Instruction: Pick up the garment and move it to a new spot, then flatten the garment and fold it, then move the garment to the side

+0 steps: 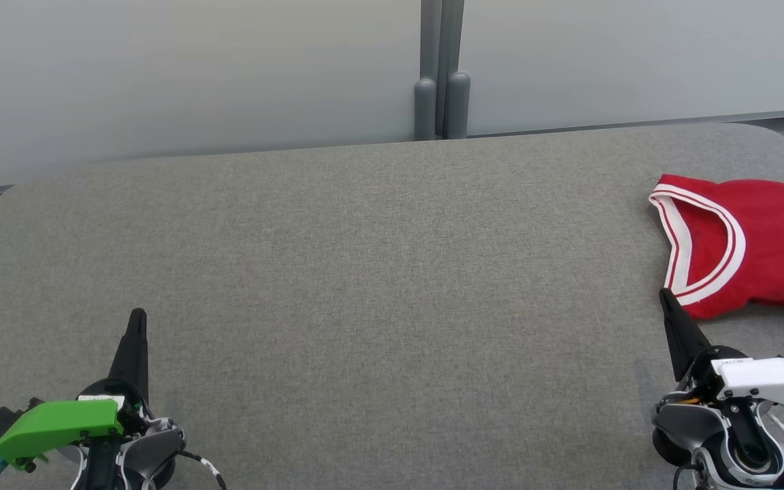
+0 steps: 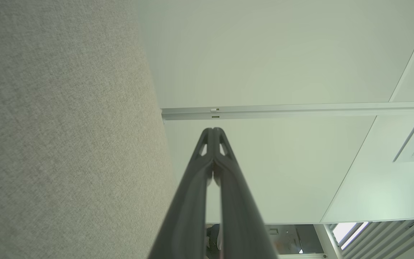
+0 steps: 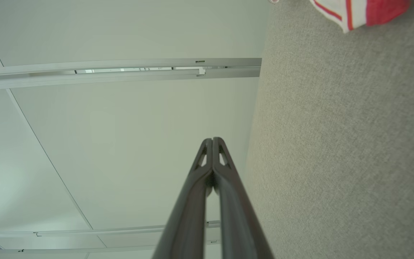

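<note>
The garment (image 1: 753, 245) is a red sleeveless jersey with white and red trim and dark letters outlined in white. It lies on the grey fabric table (image 1: 365, 272) at the far right and runs past the picture's edge. A corner of the garment (image 3: 358, 12) shows at the top of the right wrist view. My right gripper (image 1: 666, 294) is shut and empty at the lower right, its tip just short of the jersey's near edge. Its fingertips (image 3: 212, 141) are pressed together. My left gripper (image 1: 137, 314) is shut and empty at the lower left, far from the jersey, its fingertips (image 2: 213, 131) touching.
Pale partition panels (image 1: 194, 75) stand along the table's far edge, joined by a grey post (image 1: 441, 88). The table's corners are rounded.
</note>
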